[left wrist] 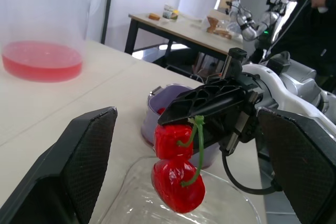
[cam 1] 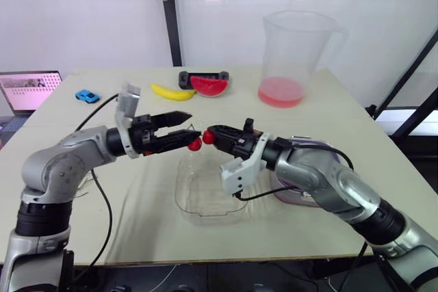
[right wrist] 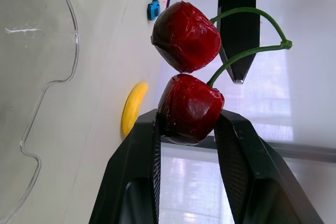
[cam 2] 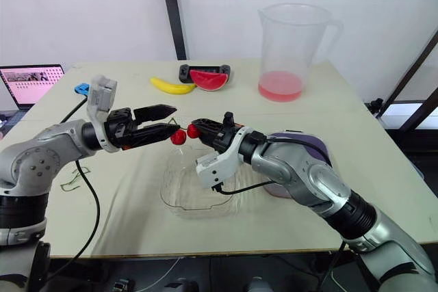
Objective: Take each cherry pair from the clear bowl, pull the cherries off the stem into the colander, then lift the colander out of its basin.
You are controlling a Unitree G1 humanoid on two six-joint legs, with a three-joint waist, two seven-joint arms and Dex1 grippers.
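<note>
R fingers (right wrist: 139,150): closed narrow on one cherry of the pair, a pad on each side of it.
R gripper (right wrist: 187,121): up off the table, above the far rim of the bowl, pointing toward 9 o'clock at the L gripper.
Held cherry (right wrist: 190,108): dark red, wedged betw. the R fingertips.
Free cherry (right wrist: 186,36): touching the held one and hanging outside the grip, on the side toward the L gripper.
Stem (right wrist: 286,44): green, two strands meeting at a knot; both cherries attached.
Cherry pair (left wrist: 176,171): in the air over the bowl's 12 o'clock edge, betw. the two grippers.
L fingers (left wrist: 84,161): spread wide, holding nothing.
L gripper (cam 1: 191,126): tips just beside the free cherry; can't tell if the lower tip touches it. Points toward 3 o'clock.
Clear bowl (cam 1: 205,200): mid-table under both grippers; can't tell if any fruit lies in it.
Purple basin (left wrist: 155,116): at the bowl's 3 o'clock, mostly behind the R arm; sth red inside. Colander can't be told apart from it.
Jug (cam 1: 294,46): clear, pink liquid at the bottom, at 1 o'clock, well apart.
Banana (cam 1: 171,92) & watermelon slice (cam 1: 209,85): side by side at 12 o'clock.
Blue toy car (cam 1: 86,96): at 10 o'clock.
Laptop (cam 1: 31,90): at 9–10 o'clock, off the table's L edge.
Table (cam 1: 342,121): pale top.
</note>
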